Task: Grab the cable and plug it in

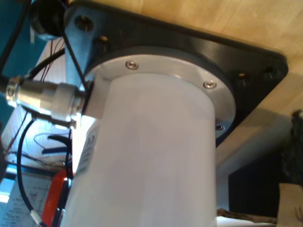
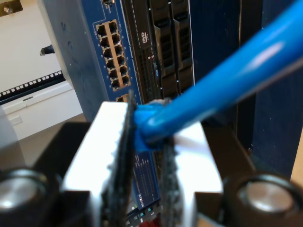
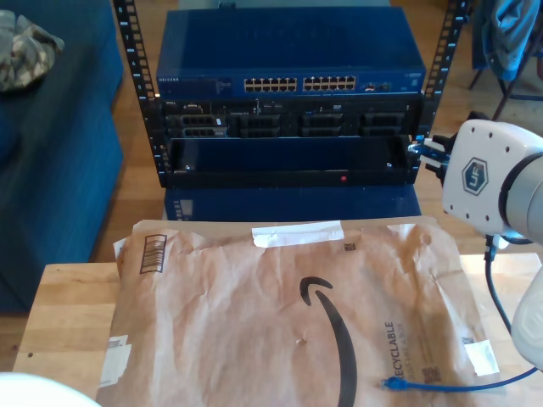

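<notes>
Before the blue switch (image 2: 80, 52), my second claw (image 2: 144, 142) clamps the cable (image 2: 213, 85) — my first claw is open.

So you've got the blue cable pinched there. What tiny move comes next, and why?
Probably ease my second gripper forward toward the blue switch's ports. It is shut on the cable near its end, and the ports sit ahead with a gap between, so closing that gap comes before any plugging in.

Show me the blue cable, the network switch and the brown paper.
blue cable (image 2: 222, 80): second wrist view, its sheath past my second gripper (image 2: 144, 142).
network switch (image 3: 288, 51): exterior view, top panel.
brown paper (image 3: 229, 314): exterior view, bare middle.
</notes>
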Available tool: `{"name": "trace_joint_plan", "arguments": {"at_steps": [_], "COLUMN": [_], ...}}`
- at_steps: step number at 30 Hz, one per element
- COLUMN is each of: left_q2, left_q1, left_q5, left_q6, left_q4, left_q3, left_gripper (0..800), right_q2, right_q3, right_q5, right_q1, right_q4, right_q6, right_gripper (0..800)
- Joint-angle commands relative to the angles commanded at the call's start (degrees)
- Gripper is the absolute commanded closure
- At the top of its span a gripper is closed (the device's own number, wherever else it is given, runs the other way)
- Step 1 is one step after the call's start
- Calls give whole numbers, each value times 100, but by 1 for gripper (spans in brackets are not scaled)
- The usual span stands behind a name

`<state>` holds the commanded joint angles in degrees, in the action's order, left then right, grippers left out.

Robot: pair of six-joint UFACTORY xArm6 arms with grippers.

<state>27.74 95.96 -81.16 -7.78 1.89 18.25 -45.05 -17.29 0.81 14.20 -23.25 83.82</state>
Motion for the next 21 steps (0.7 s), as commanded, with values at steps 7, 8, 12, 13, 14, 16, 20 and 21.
{"name": "trace_joint_plan", "arguments": {"at_steps": [7,8,12,13,14,16,20,21], "left_q2": [88,88,88,88,88,79,-396,-484], "left_q1": [563,589,712,782,853,976,1011,1020], "left_q5": [703,774,1371,1530,1688,1943,2057,2004], "left_q6": [879,949,1336,1503,1670,1978,2066,2092], "left_q4": [-26,-35,-202,-308,-440,-677,-826,-826], "left_q3": [-369,-431,-765,-826,-897,-1020,-1020,-993], "left_gripper": [1,1,1,1,1,0,0,0], "right_q2": [18,18,18,18,18,44,334,448], "right_q3": [0,0,0,0,0,18,-35,-53], "right_q5": [-9,-9,0,0,-9,-9,-167,-264], "right_q1": [9,9,-9,-9,-9,-9,-9,0], "right_q4": [9,9,26,26,26,26,9,-9], "right_q6": [-9,-9,-9,-9,-9,-18,-35,-26], "right_gripper": [796,796,796,796,796,796,797,797]}}
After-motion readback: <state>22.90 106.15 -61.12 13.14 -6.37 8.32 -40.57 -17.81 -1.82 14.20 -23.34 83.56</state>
